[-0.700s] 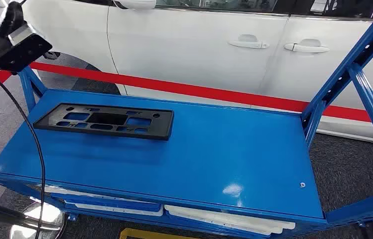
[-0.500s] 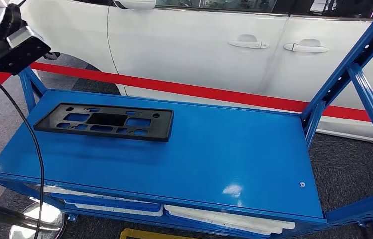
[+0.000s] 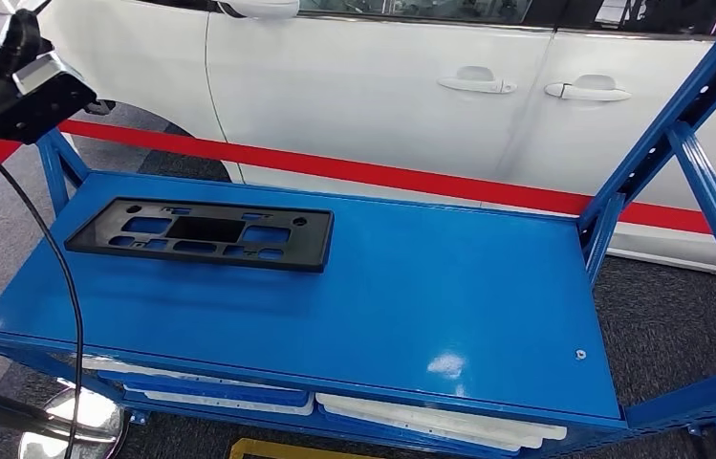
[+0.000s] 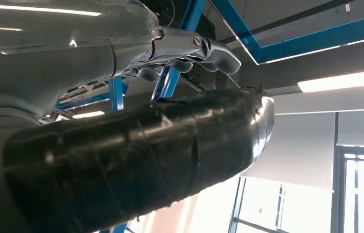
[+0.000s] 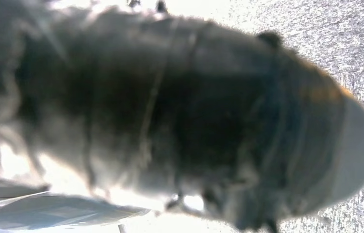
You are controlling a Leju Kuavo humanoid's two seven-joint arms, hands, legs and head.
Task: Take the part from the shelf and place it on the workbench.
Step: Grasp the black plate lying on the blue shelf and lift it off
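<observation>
On the blue metal shelf (image 3: 411,287), toward its left rear part, the flat black rectangular plastic part (image 3: 201,232) with cut-out windows lies where it lay in the earlier head views, nothing touching it. What differs is slight: the left arm's black camera block (image 3: 33,98) at the upper left corner has drawn a little further toward the picture's edge.

Seen from the left wrist, the left robot hand (image 4: 189,48) is lifted among the blue frame bars (image 4: 177,73) with its silvery fingers bent and nothing in them, though whether they are fully closed I cannot tell. The right robot hand (image 5: 180,121) is a dark blur close to the lens, so its state cannot be told.

Behind the shelf stands a white car (image 3: 382,86) beyond a red band (image 3: 382,177). A blue slanted upright (image 3: 679,124) rises at the right. A black cable (image 3: 75,316) hangs across the shelf's left end. White flat pieces (image 3: 430,416) lie on the level beneath.
</observation>
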